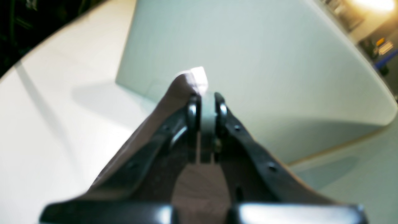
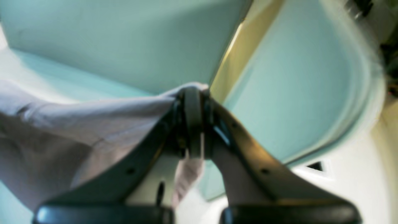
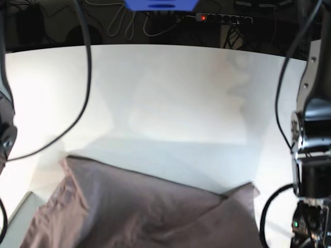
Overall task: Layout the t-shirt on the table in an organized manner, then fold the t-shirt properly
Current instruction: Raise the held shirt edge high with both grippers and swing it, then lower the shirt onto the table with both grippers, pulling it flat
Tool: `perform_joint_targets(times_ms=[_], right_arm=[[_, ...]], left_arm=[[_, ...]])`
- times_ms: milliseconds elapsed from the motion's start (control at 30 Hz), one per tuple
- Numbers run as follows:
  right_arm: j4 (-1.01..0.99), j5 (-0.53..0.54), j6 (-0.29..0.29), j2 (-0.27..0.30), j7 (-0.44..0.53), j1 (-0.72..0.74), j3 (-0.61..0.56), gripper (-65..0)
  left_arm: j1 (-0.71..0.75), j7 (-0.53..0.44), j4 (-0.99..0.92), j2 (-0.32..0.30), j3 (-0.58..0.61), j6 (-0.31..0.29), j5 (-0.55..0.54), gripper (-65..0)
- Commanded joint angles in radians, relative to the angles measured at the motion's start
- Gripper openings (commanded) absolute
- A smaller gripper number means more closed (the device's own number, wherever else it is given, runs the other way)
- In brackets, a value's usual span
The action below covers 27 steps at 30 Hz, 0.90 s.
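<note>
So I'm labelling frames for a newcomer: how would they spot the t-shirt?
Start from the big white table. At its near edge a mauve cloth is stretched between two corners: the t-shirt, the only garment, soft and wrinkled against the smooth tabletop.

T-shirt (image 3: 139, 212): plain dusty mauve, no pattern, paler grey-lilac in the right wrist view. Table (image 3: 170, 88): plain matte white, tinted pale green-blue in both wrist views. Left gripper (image 1: 206, 107) and right gripper (image 2: 192, 105): black fingers. Cables (image 3: 85, 77), 10 o'clock: black.
</note>
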Motion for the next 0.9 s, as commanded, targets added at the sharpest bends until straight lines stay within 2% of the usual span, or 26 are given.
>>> perform_joint_targets(times_ms=[0,133,267,333,467,567,767,867], right_arm=[[0.011,-0.004,-0.001,-0.003,0.052,0.076,0.0,-65.0],[0.011,-0.016,-0.076,-0.012,0.095,0.148,0.0,-65.0],[0.043,-0.018,-0.088,-0.012,0.111,0.165,0.004,-65.0],[0.098,-0.014,-0.088,-0.01,0.094,0.123,0.004,-65.0],[0.273,-0.013,-0.088,-0.01,0.086,-0.056,0.006,-65.0],[0.413,0.036,-0.088,-0.021,0.076,-0.243,0.05,-65.0],[0.639,0.09,-0.088,-0.118,0.085,-0.607,0.152,-65.0],[0.746,0.124,-0.088,-0.171,0.086,-0.782,0.208,-65.0]], left_arm=[[-0.074,-0.023,0.01,0.014,-0.001,-0.009,-0.001,-64.9],[-0.161,-0.023,0.009,0.023,-0.001,-0.009,-0.001,-64.9],[-0.184,-0.023,0.018,0.017,-0.005,-0.009,-0.007,-64.9],[-0.178,-0.023,0.018,0.014,-0.005,-0.009,-0.007,-64.9],[-0.074,-0.02,0.059,-0.014,-0.007,-0.009,-0.01,-64.9],[0.075,-0.02,0.17,-0.022,-0.007,-0.009,-0.01,-64.9],[0.379,-0.018,0.363,-0.058,-0.018,-0.009,-0.01,-64.9],[0.544,-0.015,0.434,-0.051,-0.091,-0.009,-0.01,-64.9]])
